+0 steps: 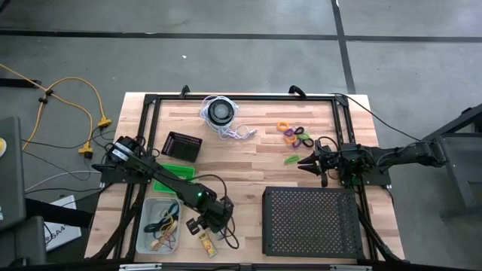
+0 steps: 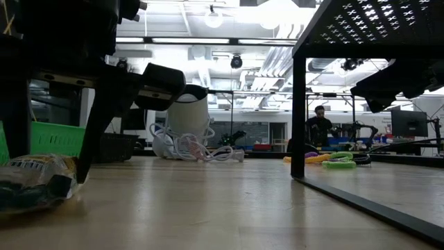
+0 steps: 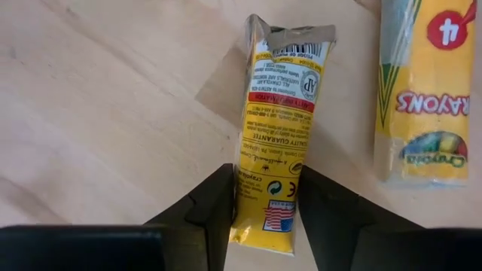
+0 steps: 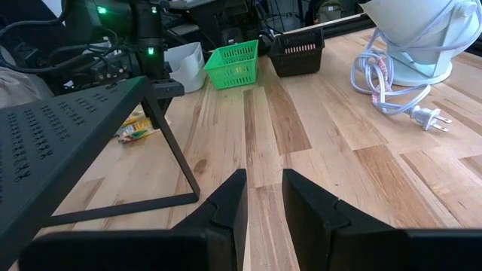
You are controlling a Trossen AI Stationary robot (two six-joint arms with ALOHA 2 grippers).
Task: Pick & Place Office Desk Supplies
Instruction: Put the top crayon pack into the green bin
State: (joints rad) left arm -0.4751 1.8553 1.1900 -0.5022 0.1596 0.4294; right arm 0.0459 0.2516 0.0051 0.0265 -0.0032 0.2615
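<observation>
Wooden counter (image 1: 248, 162) | left gripper (image 3: 263, 199), near front edge beside clear bin (image 1: 144, 226): fingers straddle yellow crayon packet (image 3: 279, 135), now clamped | advice: keep closed on packet, lift straight | right gripper (image 4: 263, 199) part-open, empty

We see a robotics lab or workshop: a butcher-block table (image 1: 248, 162) in a black frame on bare grey concrete floor (image 1: 226, 53), yellow cable (image 1: 71, 98) trailing across it. Beyond the table, ceiling lights (image 2: 211, 17), exposed ductwork, benches with monitors (image 2: 408, 123), and a person (image 2: 319, 126) standing.
</observation>
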